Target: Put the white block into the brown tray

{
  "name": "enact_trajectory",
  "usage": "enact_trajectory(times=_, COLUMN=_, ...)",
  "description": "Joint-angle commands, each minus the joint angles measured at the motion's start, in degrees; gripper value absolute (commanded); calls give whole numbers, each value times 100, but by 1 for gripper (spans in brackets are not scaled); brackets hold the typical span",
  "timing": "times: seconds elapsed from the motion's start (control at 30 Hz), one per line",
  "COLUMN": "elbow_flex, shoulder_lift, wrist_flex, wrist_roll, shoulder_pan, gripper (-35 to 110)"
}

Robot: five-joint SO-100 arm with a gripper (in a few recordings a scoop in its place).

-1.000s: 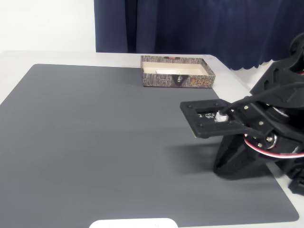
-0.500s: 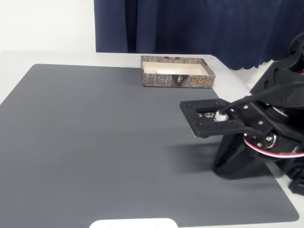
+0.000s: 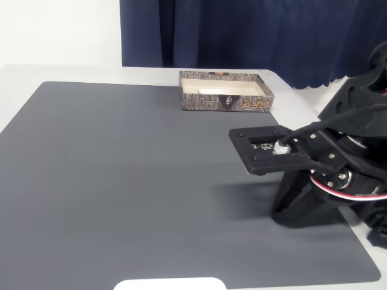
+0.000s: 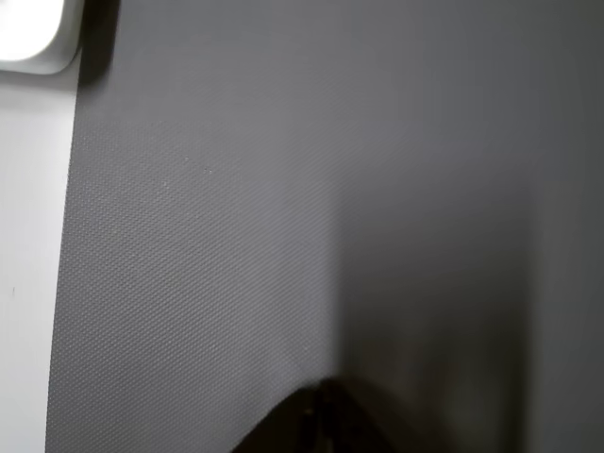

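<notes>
The brown tray stands at the far edge of the grey mat, its bark-patterned front wall facing the fixed view. Inside it, against the cream floor, lies a faint pale flat shape that looks like the white block. The black arm sits folded low at the right side of the mat, well in front of the tray. In the wrist view, the gripper is a dark tip at the bottom edge, its fingers pressed together with nothing between them, just above bare mat.
A wide white rounded strip lies at the mat's near edge, also seen as the white strip at the wrist view's top left. A dark blue curtain hangs behind the table. The grey mat is bare.
</notes>
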Motion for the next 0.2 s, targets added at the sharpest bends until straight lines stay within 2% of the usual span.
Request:
enact_trajectory(times=0.0, elbow_flex=-26, shoulder_lift=-53, wrist_flex=70, wrist_roll=-18, shoulder_pan=18, gripper=0)
enact_trajectory(times=0.17, elbow_flex=-26, shoulder_lift=-53, wrist_flex=70, wrist_roll=-18, shoulder_pan=18, gripper=0)
